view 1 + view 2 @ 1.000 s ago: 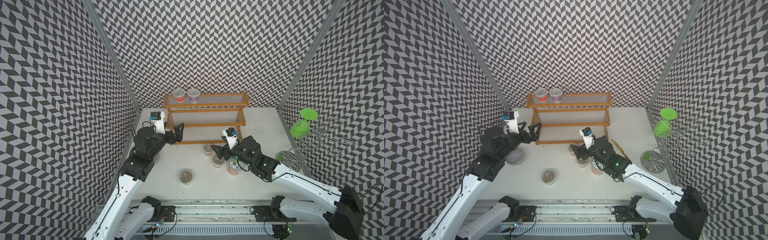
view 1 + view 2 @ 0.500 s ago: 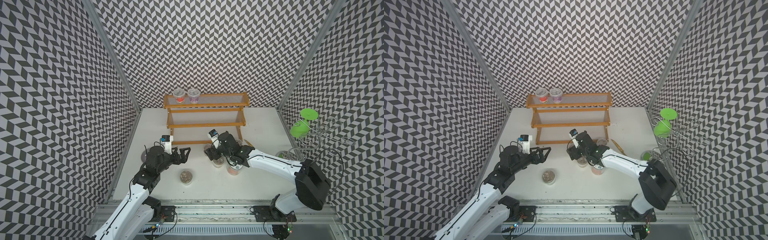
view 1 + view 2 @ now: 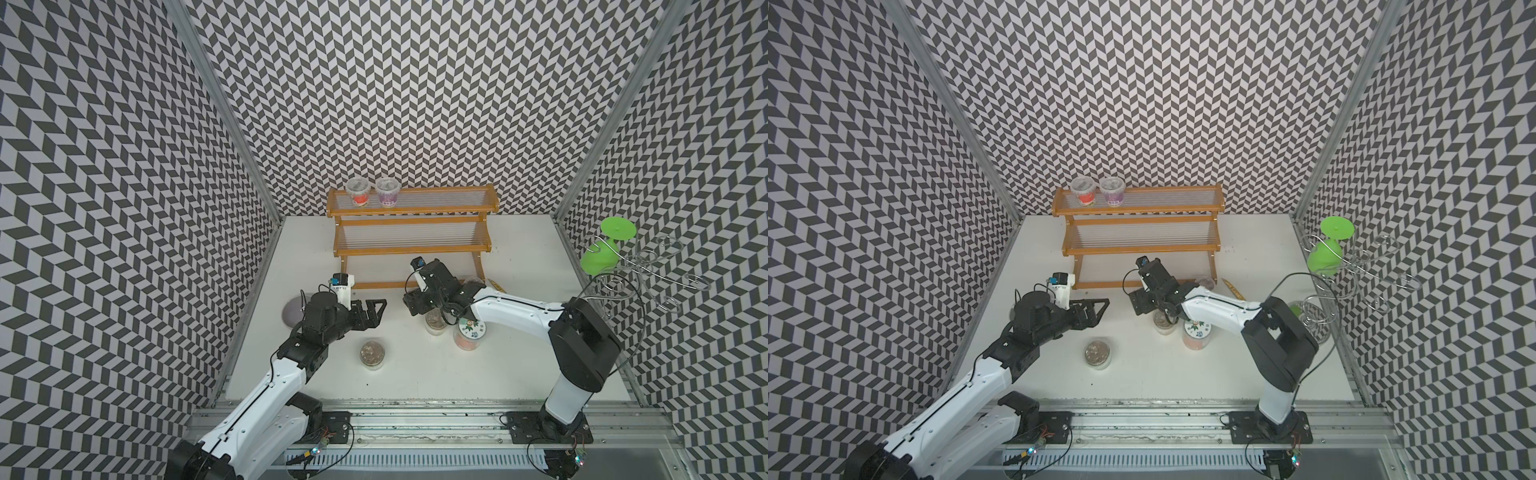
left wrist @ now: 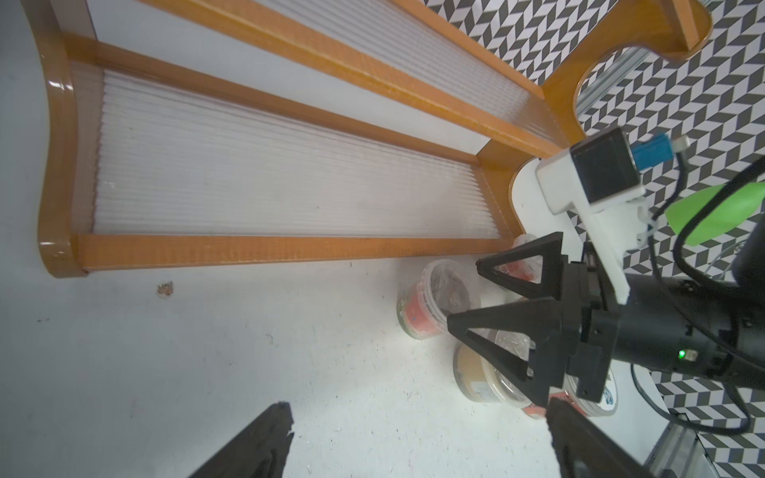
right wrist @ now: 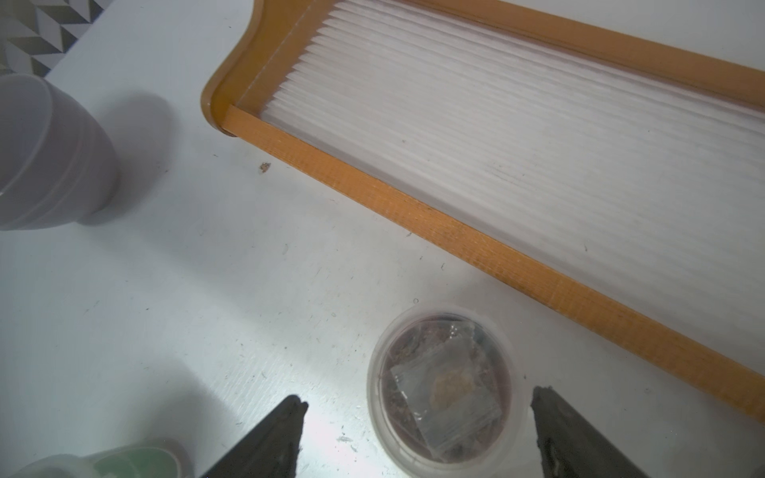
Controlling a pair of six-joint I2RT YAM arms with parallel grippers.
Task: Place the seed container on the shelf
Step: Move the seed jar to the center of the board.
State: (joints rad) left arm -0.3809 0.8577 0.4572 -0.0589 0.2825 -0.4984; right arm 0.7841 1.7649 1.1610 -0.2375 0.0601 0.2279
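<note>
Plastic seed container (image 5: 441,389) sits on the table (image 5: 165,310), just in front of the shelf (image 5: 455,231) bottom tier, so not placed yet. Since a second ago the right tool (image 5: 418,397) has swung in and now straddles it, fingers spread, no contact. The left tool (image 3: 379,311), wide apart and empty, has backed away from the shelf end. Guessing the grab comes next.

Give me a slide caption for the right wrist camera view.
Open right gripper lined up on a lidded seed container standing on the table beside the shelf's lowest tier.
</note>
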